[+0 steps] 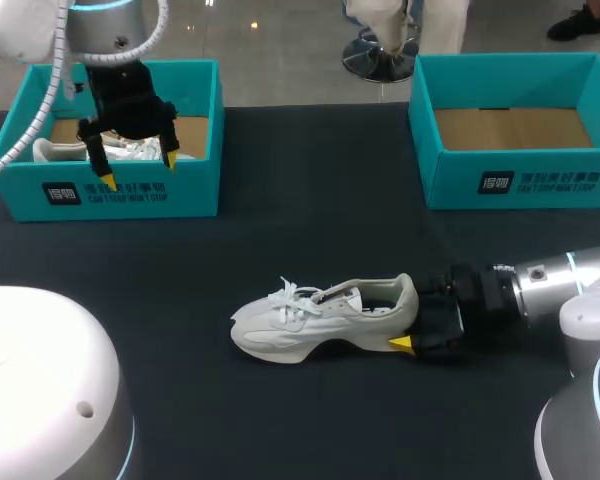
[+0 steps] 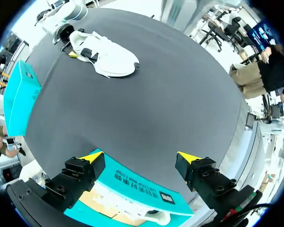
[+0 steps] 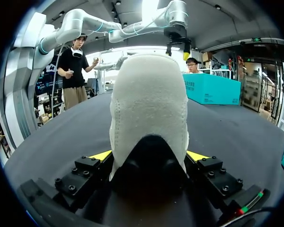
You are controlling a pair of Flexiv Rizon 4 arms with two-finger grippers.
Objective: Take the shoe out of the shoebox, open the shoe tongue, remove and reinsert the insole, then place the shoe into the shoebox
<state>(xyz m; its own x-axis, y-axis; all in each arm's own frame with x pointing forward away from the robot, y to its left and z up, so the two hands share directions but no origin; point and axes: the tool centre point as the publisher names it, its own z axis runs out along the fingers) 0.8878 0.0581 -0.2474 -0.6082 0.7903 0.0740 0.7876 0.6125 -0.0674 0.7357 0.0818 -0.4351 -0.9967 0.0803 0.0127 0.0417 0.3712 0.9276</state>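
Note:
A white laced shoe (image 1: 320, 320) stands upright on the black table, toe pointing left; it also shows far ahead in the left wrist view (image 2: 104, 52). My right gripper (image 1: 408, 325) lies low on the table at the shoe's heel (image 3: 149, 104), its yellow-tipped fingers (image 3: 102, 155) pressed against both sides of the heel. My left gripper (image 1: 138, 172) hangs open above the left teal shoebox (image 1: 130, 190), nothing between its fingers (image 2: 92, 157). A second white shoe (image 1: 130, 150) lies inside that box (image 2: 132, 182).
A second teal shoebox (image 1: 520, 180) stands at the back right with only its brown cardboard floor showing. Black table surface stretches between the two boxes and in front of the shoe.

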